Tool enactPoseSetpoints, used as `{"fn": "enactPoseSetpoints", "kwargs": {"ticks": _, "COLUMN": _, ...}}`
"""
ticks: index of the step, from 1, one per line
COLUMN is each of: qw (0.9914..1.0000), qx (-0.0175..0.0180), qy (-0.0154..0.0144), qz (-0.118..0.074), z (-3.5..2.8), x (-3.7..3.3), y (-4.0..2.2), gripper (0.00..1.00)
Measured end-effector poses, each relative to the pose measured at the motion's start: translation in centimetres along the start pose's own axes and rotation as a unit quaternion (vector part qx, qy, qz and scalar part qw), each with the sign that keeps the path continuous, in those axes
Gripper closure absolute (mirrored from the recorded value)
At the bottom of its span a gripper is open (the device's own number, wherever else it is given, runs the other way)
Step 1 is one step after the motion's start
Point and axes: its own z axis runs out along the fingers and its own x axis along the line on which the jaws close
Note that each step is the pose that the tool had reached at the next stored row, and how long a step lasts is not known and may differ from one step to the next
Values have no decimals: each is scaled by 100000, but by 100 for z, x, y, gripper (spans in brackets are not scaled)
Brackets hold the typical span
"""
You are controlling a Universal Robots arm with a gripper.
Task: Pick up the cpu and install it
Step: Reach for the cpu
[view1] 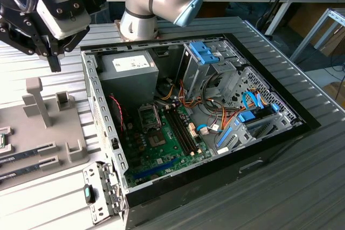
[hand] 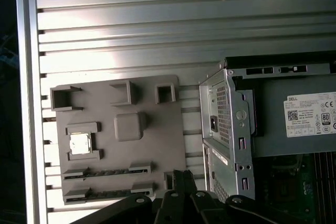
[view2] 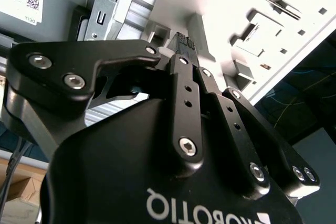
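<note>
Cpu (hand: 80, 144) lies flat in a pocket of the grey tray (view1: 40, 137), on the side far from the computer case (view1: 215, 179); it is square, with no long axis. Gripper (view1: 54, 64) hangs at the exterior view's upper left, jaws pressed together and empty, tips over the tray's case-side edge.

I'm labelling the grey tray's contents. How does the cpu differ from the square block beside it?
In the first wrist view, the cpu is silvery; the block is matte grey like the tray. The cpu is smaller than the block. The cpu sits between two ridges; the block has none around it. Both are squarish and sit on the tray.
</note>
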Motion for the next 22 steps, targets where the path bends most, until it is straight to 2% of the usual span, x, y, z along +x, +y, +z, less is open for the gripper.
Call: {"fn": "enactPoseSetpoints", "kwargs": {"ticks": 22, "qw": 100000, "qx": 2, "qy": 2, "qz": 4, "z": 2, "x": 61, "y": -5, "gripper": 89}}
